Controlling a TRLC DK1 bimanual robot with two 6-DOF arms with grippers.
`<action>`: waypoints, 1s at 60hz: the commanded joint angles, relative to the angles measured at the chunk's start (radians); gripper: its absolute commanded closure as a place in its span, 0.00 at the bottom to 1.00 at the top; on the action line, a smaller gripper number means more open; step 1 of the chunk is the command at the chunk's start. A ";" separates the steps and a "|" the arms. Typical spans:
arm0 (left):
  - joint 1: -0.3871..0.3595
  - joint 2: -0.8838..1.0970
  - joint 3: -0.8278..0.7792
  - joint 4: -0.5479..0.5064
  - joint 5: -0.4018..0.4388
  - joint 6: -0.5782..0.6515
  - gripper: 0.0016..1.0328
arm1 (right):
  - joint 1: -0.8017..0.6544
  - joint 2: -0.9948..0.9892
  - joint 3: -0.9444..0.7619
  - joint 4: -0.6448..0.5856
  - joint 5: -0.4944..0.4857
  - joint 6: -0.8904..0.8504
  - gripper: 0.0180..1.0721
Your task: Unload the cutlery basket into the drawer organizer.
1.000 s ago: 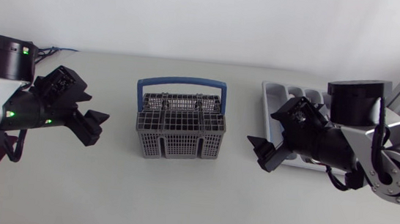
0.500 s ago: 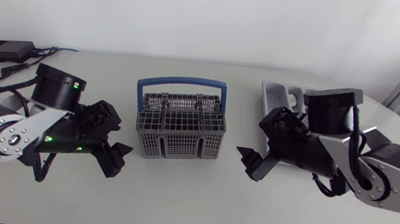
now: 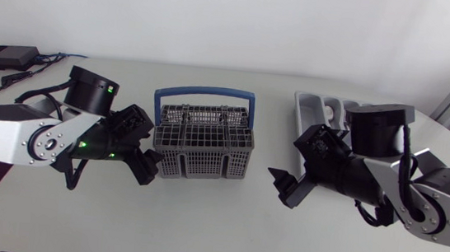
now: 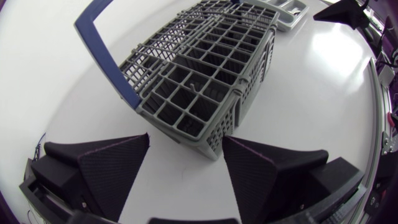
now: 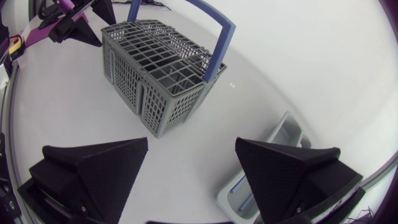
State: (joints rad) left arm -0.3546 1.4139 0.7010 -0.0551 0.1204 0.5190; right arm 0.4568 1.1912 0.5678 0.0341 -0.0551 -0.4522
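The left gripper (image 4: 186,138) has its fingers spread wide, and the near corner of the grey basket (image 4: 199,74) sits just ahead of the gap between their tips, with neither finger clearly touching it. The basket stands upright on the white table (image 4: 311,93), its grid of cells facing up and its blue handle (image 4: 102,59) arching over one side. Beyond it lie the organizer (image 4: 287,11) and the right gripper (image 4: 345,14).

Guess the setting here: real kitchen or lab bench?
Probably a lab bench, not a kitchen: plain white table, robot left arm and right arm, with a cutlery basket and drawer organizer staged on it.
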 commanded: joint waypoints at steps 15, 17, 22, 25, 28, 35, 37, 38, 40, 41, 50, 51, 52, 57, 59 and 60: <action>0.042 0.074 0.045 0.054 -0.011 -0.017 0.04 | 0.013 -0.027 -0.031 -0.002 -0.002 0.014 0.04; 0.046 0.077 0.049 0.054 -0.011 -0.017 0.04 | 0.014 -0.030 -0.031 -0.005 -0.002 0.014 0.04; 0.052 0.083 0.057 0.055 -0.011 -0.016 0.04 | 0.016 -0.035 -0.032 -0.011 -0.002 0.014 0.04; 0.055 0.085 0.060 0.055 -0.011 -0.016 0.04 | 0.016 -0.038 -0.032 -0.014 -0.002 0.014 0.04; 0.059 0.086 0.063 0.057 -0.013 -0.016 0.04 | 0.016 -0.044 -0.034 -0.016 0.000 0.012 0.04; 0.059 0.088 0.061 0.057 -0.015 -0.014 0.04 | 0.016 -0.061 -0.037 -0.026 0.000 0.010 0.04; 0.059 0.088 0.058 0.057 -0.015 -0.014 0.04 | 0.016 -0.064 -0.037 -0.030 0.000 0.010 0.04; 0.059 0.088 0.058 0.057 -0.015 -0.014 0.04 | 0.016 -0.065 -0.037 -0.031 0.000 0.010 0.04; 0.062 0.085 0.057 0.055 -0.015 -0.014 0.04 | 0.016 -0.068 -0.037 -0.036 0.000 0.010 0.04; 0.062 0.082 0.054 0.052 -0.015 -0.016 0.04 | 0.016 -0.071 -0.039 -0.037 0.000 0.010 0.04; 0.068 -0.026 0.003 0.031 -0.015 -0.014 0.04 | 0.016 -0.119 -0.054 -0.051 0.003 0.007 0.04; 0.072 -0.058 -0.012 0.028 -0.015 -0.010 0.04 | 0.014 -0.128 -0.057 -0.053 0.008 0.007 0.04; 0.075 -0.082 -0.023 0.024 -0.015 -0.007 0.04 | 0.014 -0.136 -0.059 -0.053 0.011 0.007 0.04; 0.083 -0.184 -0.060 0.006 -0.016 0.006 0.04 | 0.013 -0.168 -0.062 -0.062 0.026 -0.003 0.04; 0.085 -0.207 -0.069 0.000 -0.019 0.006 0.04 | 0.013 -0.183 -0.062 -0.065 0.044 -0.006 0.04; 0.091 -0.244 -0.075 -0.012 -0.031 0.006 0.04 | 0.013 -0.194 -0.062 -0.066 0.054 -0.006 0.04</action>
State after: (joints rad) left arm -0.2756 1.2568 0.6666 -0.0475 0.1020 0.5175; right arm 0.4641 1.0313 0.5343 -0.0193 -0.0265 -0.4538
